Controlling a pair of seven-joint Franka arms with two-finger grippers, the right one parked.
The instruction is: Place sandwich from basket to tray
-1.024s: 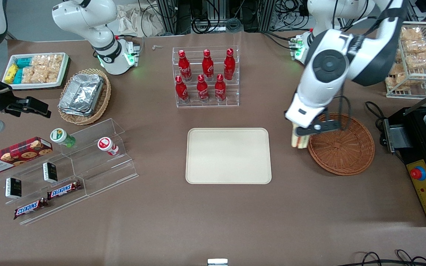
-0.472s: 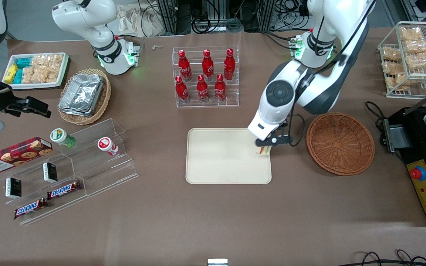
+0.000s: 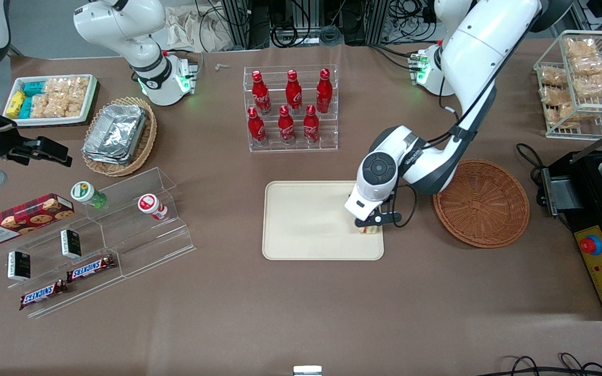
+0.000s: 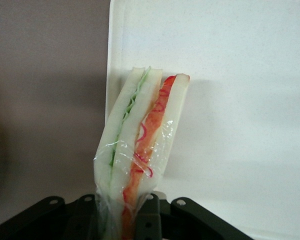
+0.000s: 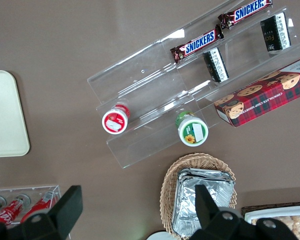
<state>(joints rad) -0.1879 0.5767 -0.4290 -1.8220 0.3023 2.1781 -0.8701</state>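
From the front camera, my gripper (image 3: 370,225) hangs low over the cream tray (image 3: 306,240), at the tray's end nearest the round reddish-brown basket (image 3: 481,202). A sliver of the sandwich (image 3: 369,230) shows just under my fingers, over the tray's surface and close to its rim. The basket holds nothing and sits beside the tray, toward my end of the table. A clear rack of red bottles (image 3: 290,107) stands farther from the camera than the tray.

From my wrist camera, the sandwich (image 4: 140,150) stands on edge, wrapped in clear film, green filling in one seam and red in the other. My gripper (image 4: 127,220) is clamped on its lower end. The tray (image 4: 240,75) spreads pale beneath it, with its rim alongside the bread.

The carry looks done. What remains, I judge, is setting it down, letting go and lifting clear.
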